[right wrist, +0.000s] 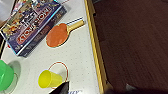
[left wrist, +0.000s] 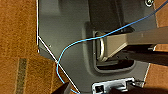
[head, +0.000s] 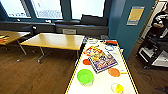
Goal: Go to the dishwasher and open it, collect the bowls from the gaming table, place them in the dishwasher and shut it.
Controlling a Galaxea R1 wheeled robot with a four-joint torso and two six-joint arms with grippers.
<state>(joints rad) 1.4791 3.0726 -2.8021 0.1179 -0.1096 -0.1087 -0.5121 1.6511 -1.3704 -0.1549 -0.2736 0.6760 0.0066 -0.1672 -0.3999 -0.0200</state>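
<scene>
Green bowl [head: 85, 76] on gaming table [head: 101, 83] — tools' opening unreadable

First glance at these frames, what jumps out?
The lime green bowl near the close end of the white, yellow-rimmed gaming table, with a small yellow cup to its right. Behind them lies a colourful board game box, and an orange paddle beside it toward the right rim.

Looking down on the gaming table [right wrist: 80, 60], white dotted top with a yellow rim against dark wood floor [right wrist: 135, 42]. Orange paddle [right wrist: 58, 35] lying flat just beside a colourful board game box [right wrist: 31, 23]. Yellow cup [right wrist: 48, 79] standing upright, lime green bowl [right wrist: 5, 75] at the edge.
</scene>
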